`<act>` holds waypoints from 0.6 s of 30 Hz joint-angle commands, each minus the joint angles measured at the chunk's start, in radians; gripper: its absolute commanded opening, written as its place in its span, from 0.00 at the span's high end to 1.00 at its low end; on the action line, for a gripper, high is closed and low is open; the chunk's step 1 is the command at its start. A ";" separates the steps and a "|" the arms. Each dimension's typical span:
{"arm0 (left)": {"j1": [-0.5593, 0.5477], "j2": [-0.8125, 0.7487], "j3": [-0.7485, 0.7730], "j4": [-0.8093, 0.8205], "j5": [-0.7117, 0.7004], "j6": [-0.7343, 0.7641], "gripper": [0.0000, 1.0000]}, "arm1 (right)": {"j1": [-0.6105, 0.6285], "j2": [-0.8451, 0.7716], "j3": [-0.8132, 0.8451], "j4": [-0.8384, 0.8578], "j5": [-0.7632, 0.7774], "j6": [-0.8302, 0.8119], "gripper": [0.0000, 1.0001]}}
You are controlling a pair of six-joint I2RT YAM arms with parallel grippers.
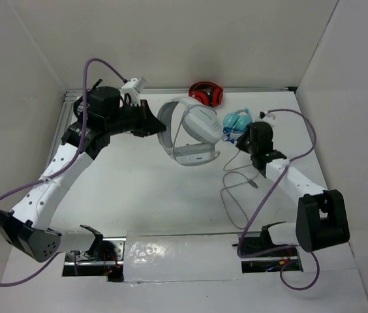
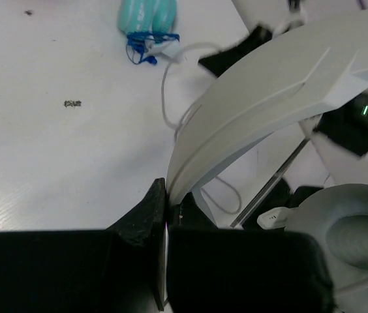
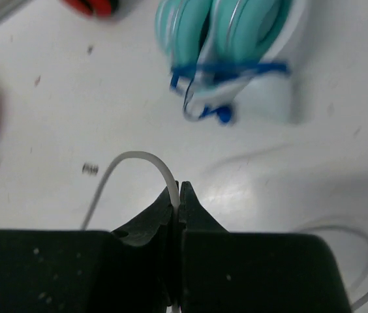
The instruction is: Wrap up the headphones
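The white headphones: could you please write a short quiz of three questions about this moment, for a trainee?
1. True or false: the left tool grips the headband of the white headphones.
2. The right tool is shut on: A the thin grey cable; B an earcup; C the red headphones.
3. What colour is the small pair with its cord bound around it?
Key: 1 true; 2 A; 3 light blue.

A robotics lab's test cell, shown by a white table [image 1: 145, 195] boxed in by plain white panels [image 1: 203, 39], an aluminium rail [image 1: 168, 92] along its far edge, and cabled robot arms [image 1: 60, 176] bolted at the near edge.
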 commanded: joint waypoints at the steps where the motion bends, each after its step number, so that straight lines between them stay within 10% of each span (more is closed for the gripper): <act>1: 0.062 0.025 0.083 0.036 -0.005 -0.177 1.00 | 0.094 -0.075 -0.154 0.157 0.081 0.114 1.00; 18: 0.211 0.439 0.542 -0.209 -0.434 -0.417 1.00 | 0.729 -0.393 -0.289 -0.108 0.490 0.263 1.00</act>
